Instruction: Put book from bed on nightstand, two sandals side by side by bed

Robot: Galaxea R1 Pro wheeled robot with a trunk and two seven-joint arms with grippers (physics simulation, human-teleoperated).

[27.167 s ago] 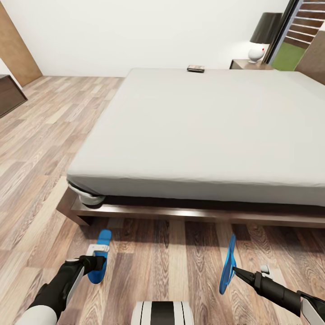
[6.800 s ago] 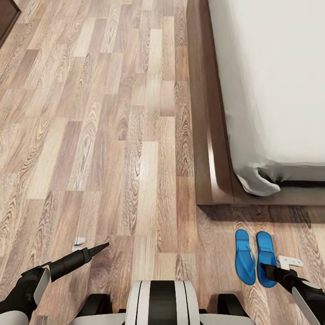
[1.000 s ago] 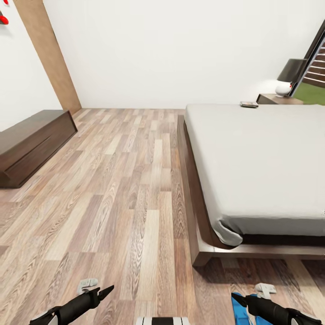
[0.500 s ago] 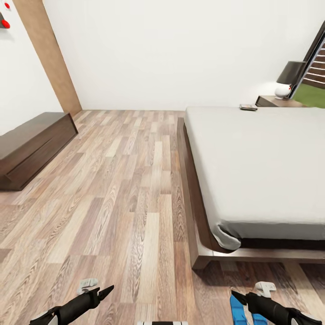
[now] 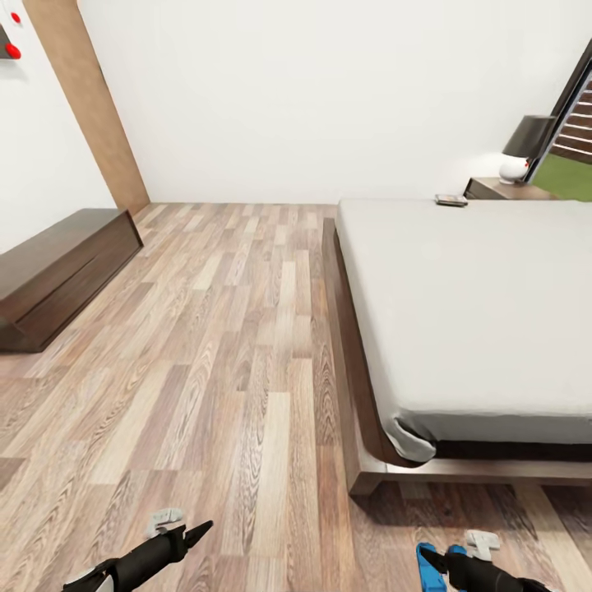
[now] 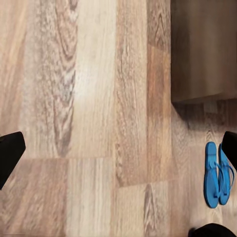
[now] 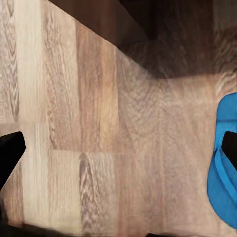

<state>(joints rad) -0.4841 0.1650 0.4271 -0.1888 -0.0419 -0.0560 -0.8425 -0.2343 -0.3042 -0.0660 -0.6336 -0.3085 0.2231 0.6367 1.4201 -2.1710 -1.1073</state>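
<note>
Book (image 5: 450,200) is seen lying at the bed's (image 5: 477,304) far edge, nr the nightstand (image 5: 501,190) w/ lamp (image 5: 522,148). Sandals (image 6: 217,175) are laid side by side on the floor (image 5: 230,345) just off the bed's foot corner. Left claw (image 5: 197,534) & right claw (image 5: 427,559) are held wide open, nothing gripped.

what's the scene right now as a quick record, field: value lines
room: bedroom, wood-plank floor
bed: right of view, pale mattress on dark frame
book: on the bed's far edge, by the nightstand
lamp: on that nightstand
sandals: side by side on the floor off the bed's near corner
bench: long, dark, along left wall
left end effector: open, empty
right end effector: open, empty, over the sandals
task left: the book
</note>
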